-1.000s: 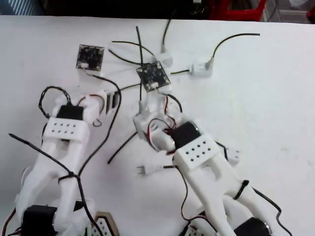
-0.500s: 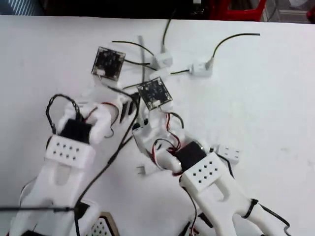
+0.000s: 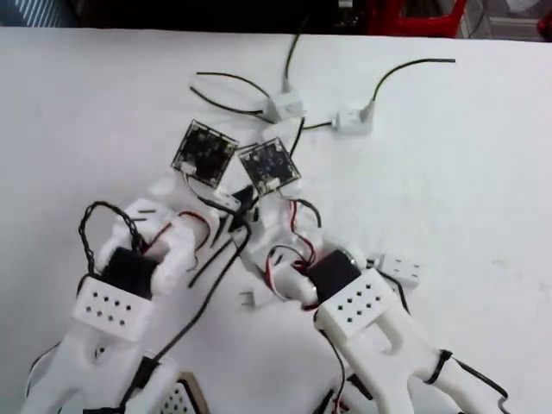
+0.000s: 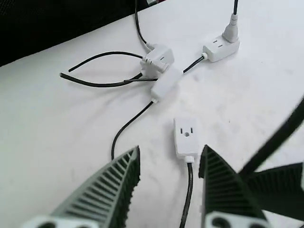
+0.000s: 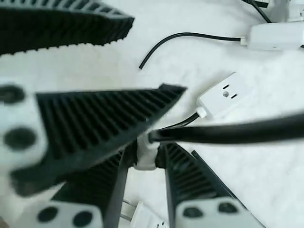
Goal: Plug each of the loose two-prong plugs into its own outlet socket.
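Note:
My right gripper (image 5: 146,150) is shut on a small white plug (image 5: 145,158) whose black cable (image 5: 228,133) runs off to one side. The left gripper (image 4: 170,153) is open, and a white outlet socket (image 4: 185,136) lies on the table just beyond its fingers (image 4: 114,185). From above, both grippers meet at the table's middle, left gripper (image 3: 231,202) beside right gripper (image 3: 259,226). A loose white plug (image 3: 250,299) lies close to the right arm. The left arm's ribbed fingers (image 5: 99,118) loom over the socket (image 5: 223,95) in the right wrist view.
Farther back lie two more white sockets (image 3: 283,108) (image 3: 352,119) with black cables (image 3: 405,69) leading off. A white multi-hole block (image 3: 400,268) sits right of the right arm. Black cables (image 3: 207,276) cross the table between the arms.
The left arm has swung right and drawn back, bringing its gripper right beside the right gripper. The right arm shifted slightly a second ago, then held still.

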### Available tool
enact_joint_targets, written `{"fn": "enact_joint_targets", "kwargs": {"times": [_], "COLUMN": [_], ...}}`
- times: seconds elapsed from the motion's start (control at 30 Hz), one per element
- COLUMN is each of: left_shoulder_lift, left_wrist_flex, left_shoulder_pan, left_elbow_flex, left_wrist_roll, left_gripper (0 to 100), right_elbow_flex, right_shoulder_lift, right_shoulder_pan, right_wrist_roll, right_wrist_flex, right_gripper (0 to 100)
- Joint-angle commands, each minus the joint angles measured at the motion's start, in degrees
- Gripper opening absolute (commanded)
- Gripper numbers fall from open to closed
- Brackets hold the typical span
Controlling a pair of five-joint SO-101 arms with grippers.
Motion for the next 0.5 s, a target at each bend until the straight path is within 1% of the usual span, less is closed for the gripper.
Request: {"fn": "enact_joint_targets", "kwargs": {"times": [0.0, 0.07, 0.13, 0.23, 0.33, 0.37, 0.47], "left_shoulder_lift": [-0.75, -0.75, -0.57, 3.82, 13.23, 16.84, 28.0], "left_wrist_flex": [-2.46, -2.2, -1.58, 0.79, 3.34, 4.57, 7.82], "left_shoulder_pan": [-6.29, -7.43, -7.34, -6.73, -6.37, -6.37, -5.58], "left_elbow_flex": [0.18, 0.18, 0.26, -1.49, -6.86, -9.41, -17.67], "left_wrist_roll": [3.25, 3.25, 3.25, 3.25, 3.25, 3.16, -0.88], "left_gripper": [21, 23, 28, 33, 35, 35, 36], "right_elbow_flex": [-0.62, -0.7, -0.53, -0.26, -0.09, 0.44, 2.73], "right_shoulder_lift": [-1.89, -1.89, -1.54, -1.36, -1.36, -1.36, -1.36], "right_shoulder_pan": [2.33, 4.88, 8.57, 14.64, 19.91, 21.58, 26.07], "right_wrist_roll": [-0.26, -0.26, -0.44, -0.53, -1.05, -2.64, -5.98], "right_wrist_flex": [-1.19, -1.98, -4.18, -7.96, -10.59, -11.91, -17.54], "right_gripper": [1.7, 1.7, 1.7, 1.7, 1.7, 1.7, 1.7]}}
